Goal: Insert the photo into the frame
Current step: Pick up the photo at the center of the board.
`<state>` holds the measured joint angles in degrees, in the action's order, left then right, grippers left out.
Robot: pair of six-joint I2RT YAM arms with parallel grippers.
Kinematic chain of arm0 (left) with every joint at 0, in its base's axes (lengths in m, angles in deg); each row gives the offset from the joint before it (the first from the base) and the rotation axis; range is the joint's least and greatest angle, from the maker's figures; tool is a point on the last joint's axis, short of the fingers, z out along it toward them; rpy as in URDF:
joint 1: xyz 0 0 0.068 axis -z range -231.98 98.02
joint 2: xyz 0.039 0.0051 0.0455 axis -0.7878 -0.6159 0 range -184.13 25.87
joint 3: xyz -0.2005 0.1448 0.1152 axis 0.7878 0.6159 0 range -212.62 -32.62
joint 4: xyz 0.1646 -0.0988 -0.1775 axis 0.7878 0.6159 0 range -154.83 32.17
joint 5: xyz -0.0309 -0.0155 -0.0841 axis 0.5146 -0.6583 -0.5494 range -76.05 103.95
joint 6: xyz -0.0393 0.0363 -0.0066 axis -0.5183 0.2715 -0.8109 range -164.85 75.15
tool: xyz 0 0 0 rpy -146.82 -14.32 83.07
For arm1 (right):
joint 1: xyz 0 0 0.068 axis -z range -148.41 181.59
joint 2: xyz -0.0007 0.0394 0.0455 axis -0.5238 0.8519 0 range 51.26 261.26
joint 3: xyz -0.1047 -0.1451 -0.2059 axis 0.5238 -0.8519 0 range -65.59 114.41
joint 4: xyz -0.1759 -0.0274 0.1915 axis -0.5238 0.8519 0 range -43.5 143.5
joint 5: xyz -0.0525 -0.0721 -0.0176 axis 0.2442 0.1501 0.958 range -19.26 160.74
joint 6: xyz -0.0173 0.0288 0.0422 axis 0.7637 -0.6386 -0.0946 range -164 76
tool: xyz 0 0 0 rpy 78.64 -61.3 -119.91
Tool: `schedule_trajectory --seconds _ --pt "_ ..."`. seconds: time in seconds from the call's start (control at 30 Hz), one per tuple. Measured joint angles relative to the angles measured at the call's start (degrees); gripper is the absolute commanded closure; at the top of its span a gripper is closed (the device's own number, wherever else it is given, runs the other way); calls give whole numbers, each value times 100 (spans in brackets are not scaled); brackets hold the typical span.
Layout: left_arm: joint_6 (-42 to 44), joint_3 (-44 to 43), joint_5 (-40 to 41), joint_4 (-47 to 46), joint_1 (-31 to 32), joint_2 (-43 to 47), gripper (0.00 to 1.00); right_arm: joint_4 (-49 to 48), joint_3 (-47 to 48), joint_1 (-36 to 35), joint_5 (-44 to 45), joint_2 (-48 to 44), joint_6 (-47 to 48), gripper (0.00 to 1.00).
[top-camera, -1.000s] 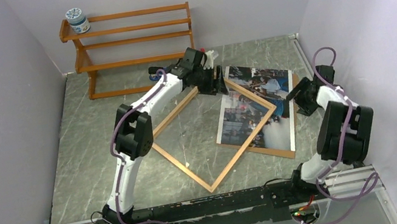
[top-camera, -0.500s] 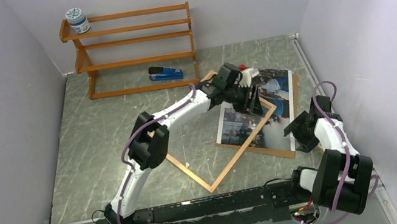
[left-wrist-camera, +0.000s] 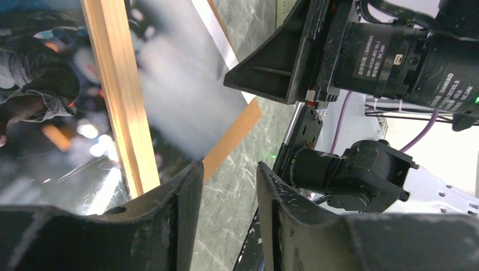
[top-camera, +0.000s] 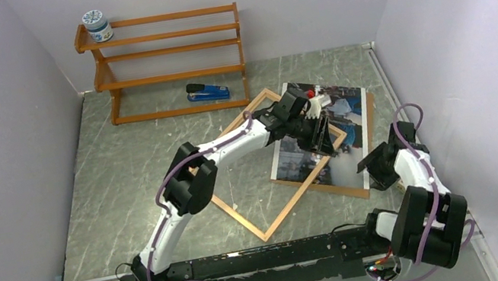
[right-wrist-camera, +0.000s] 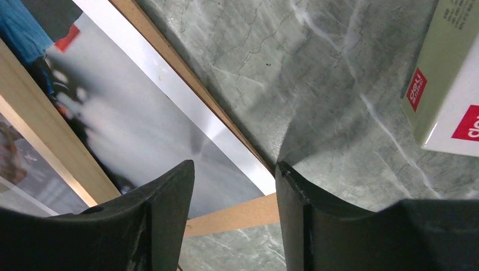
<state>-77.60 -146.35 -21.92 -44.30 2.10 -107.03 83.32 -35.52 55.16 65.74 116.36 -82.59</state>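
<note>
The frame (top-camera: 244, 218), thin light wood, lies as a diamond on the table, its right corner over the photo (top-camera: 345, 112). The photo rests on a brown backing board (top-camera: 343, 189). My left gripper (top-camera: 323, 137) hovers over the frame's right corner, jaws apart and empty. In the left wrist view the gripper (left-wrist-camera: 229, 169) has the moulding (left-wrist-camera: 121, 96) and the glossy photo (left-wrist-camera: 175, 73) just beyond its fingertips. My right gripper (top-camera: 376, 168) is open and empty by the photo's near right corner. The right wrist view shows the gripper (right-wrist-camera: 234, 169) above the photo's white edge (right-wrist-camera: 169, 96) and the board (right-wrist-camera: 231, 212).
An orange-brown shelf rack (top-camera: 164, 47) stands at the back with a jar (top-camera: 97, 26) on top. A blue stapler (top-camera: 208, 92) lies inside its base. A green and white box (right-wrist-camera: 452, 84) lies right of my right gripper. Walls close both sides.
My left gripper has moved from the frame's far corner rightward and nearer, over its right corner on the photo, uncovering the stapler. My right gripper has drawn back toward the near right.
</note>
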Motion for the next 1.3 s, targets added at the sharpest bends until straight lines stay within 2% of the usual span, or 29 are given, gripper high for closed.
schedule_trajectory --seconds 0.2,0.5,0.73,0.9,1.03,1.2,1.3 --pt "-111 48 -184 -352 92 -22 65 -87 -225 4 -151 -413 -72 53" --pt "-90 46 -173 -470 435 -378 66 -87 -184 4 -240 -538 -118 67" --pt "-68 46 20 -332 466 -507 67 -153 -186 4 -533 -557 -186 65" --pt "22 46 310 -221 455 -507 67 -444 -315 4 -931 -831 -369 56" --pt "74 46 514 -81 455 -507 66 -671 -476 4 -1178 -831 -476 57" --pt "122 46 754 166 389 -494 66 -927 -603 4 -1307 -660 -522 67" --pt "146 48 859 297 282 -422 66 -1152 -603 4 -1325 -577 -518 86"
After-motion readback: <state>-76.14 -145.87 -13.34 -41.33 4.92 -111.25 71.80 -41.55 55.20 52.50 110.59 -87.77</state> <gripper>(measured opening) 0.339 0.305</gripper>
